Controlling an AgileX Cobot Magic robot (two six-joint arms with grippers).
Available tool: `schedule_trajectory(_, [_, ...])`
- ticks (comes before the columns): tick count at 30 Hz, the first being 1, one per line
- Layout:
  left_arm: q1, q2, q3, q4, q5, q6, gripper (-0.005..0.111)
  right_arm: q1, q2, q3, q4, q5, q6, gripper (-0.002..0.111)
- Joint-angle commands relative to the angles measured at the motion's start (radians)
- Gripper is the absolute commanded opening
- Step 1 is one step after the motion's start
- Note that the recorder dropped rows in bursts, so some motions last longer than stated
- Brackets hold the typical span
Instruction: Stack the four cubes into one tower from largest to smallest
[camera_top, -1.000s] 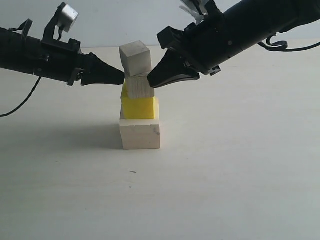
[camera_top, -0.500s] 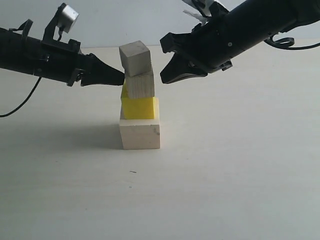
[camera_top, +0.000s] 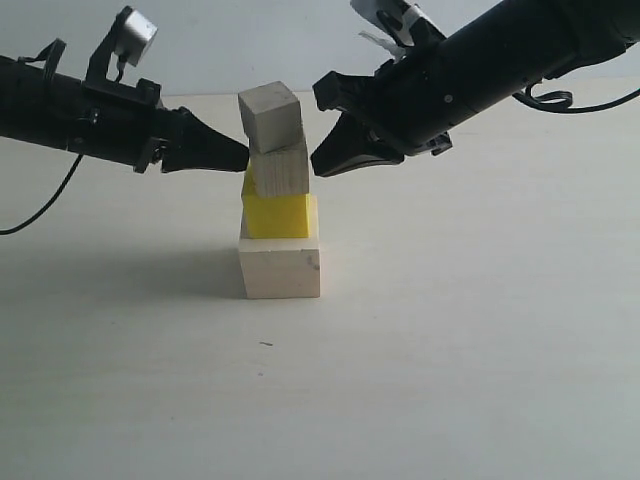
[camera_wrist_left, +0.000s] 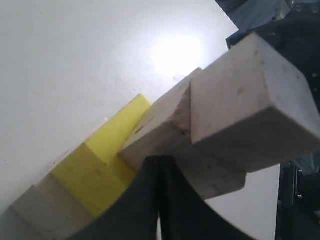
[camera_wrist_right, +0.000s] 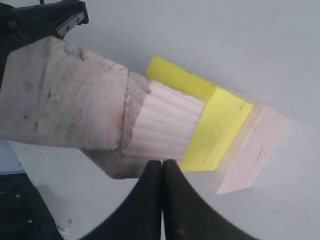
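The tower stands mid-table: big pale wood cube (camera_top: 280, 268) at the base, yellow cube (camera_top: 277, 215) on it, smaller pale wood cube (camera_top: 280, 172) above, and the top pale wood cube (camera_top: 270, 115), which sits twisted. My left gripper (camera_top: 243, 155) is shut, its tip against the left side of the smaller wood cube (camera_wrist_left: 165, 125). My right gripper (camera_top: 316, 167) is shut too, its tip at that cube's right side (camera_wrist_right: 165, 125); I cannot tell if it touches. The wrist views show the left gripper (camera_wrist_left: 160, 160) and right gripper (camera_wrist_right: 162, 164) holding nothing.
The pale table (camera_top: 450, 350) spreads wide around the tower. Both black arms reach in from the upper left and upper right, level with the two upper cubes. A black cable (camera_top: 40, 215) trails at the left edge.
The right gripper pulled back to the right from the smaller wood cube, then came back close to its side. The left gripper and the tower stayed put.
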Motion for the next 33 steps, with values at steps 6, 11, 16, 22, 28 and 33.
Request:
schedule_trajectory(6, [0.033, -0.009, -0.006, 0.02, 0.03, -0.026, 0.0, -0.003, -0.003, -0.004, 0.011, 0.026, -0.015, 0.0])
schedule_trajectory(11, [0.035, -0.009, -0.006, 0.02, 0.032, -0.026, 0.0, -0.003, -0.003, -0.004, 0.015, 0.052, -0.029, 0.0])
schedule_trajectory(16, [0.035, -0.009, -0.006, 0.02, 0.032, -0.026, 0.0, -0.003, -0.003, -0.004, 0.015, 0.052, -0.039, 0.0])
schedule_trajectory(22, [0.035, -0.009, -0.006, 0.02, 0.033, -0.024, 0.0, -0.003, -0.003, -0.004, 0.037, 0.048, -0.06, 0.0])
schedule_trajectory(28, [0.035, -0.009, -0.006, 0.02, 0.039, -0.024, 0.0, -0.003, -0.001, -0.004, 0.039, 0.03, -0.06, 0.0])
schedule_trajectory(33, [0.035, -0.009, -0.006, 0.013, 0.05, -0.024, 0.0, -0.003, 0.025, -0.004, 0.042, 0.031, -0.067, 0.0])
